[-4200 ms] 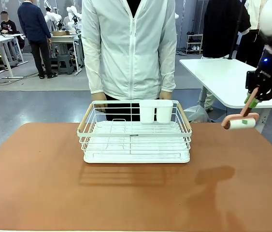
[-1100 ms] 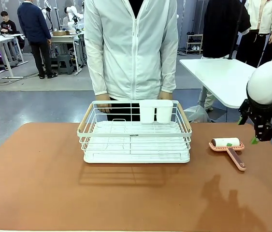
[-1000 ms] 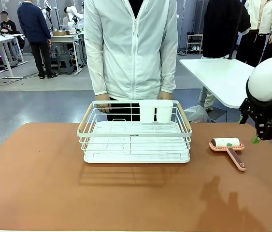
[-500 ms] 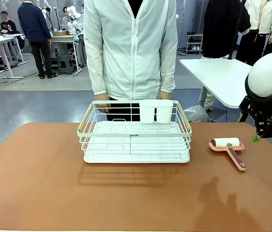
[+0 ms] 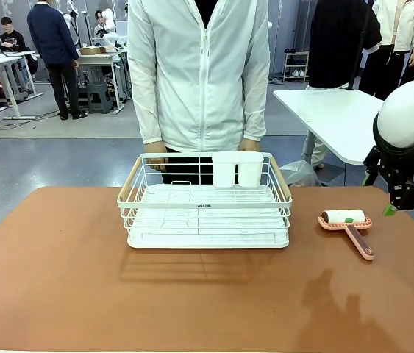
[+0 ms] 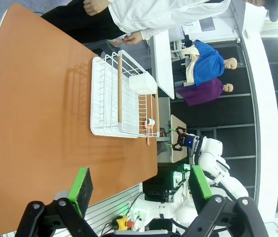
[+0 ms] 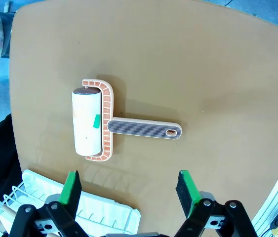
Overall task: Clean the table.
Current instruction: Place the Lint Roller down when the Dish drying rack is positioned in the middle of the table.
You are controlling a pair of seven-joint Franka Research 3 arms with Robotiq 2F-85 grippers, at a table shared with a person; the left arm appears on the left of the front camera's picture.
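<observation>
The reddish-brown table (image 5: 59, 294) carries a lint roller (image 5: 345, 221) with a white roll, a salmon frame and a ribbed handle, lying flat at the right. My right gripper (image 5: 400, 202) hangs above the table's right edge, apart from the roller. In the right wrist view the right gripper (image 7: 129, 190) is open and empty, and the lint roller (image 7: 95, 121) lies ahead of its fingers. The left gripper (image 6: 141, 185) is open with nothing between its green pads, high over the table (image 6: 35, 113).
A white wire rack (image 5: 205, 202) with wooden handles and a white cup holder stands mid-table; a person behind it stands with hands hanging down. In the right wrist view the rack's corner (image 7: 104, 210) lies just left of the fingers.
About four seconds ago my right gripper held the lint roller in the air. The roller now lies on the table. Over the last second the gripper drifted slightly up and right.
</observation>
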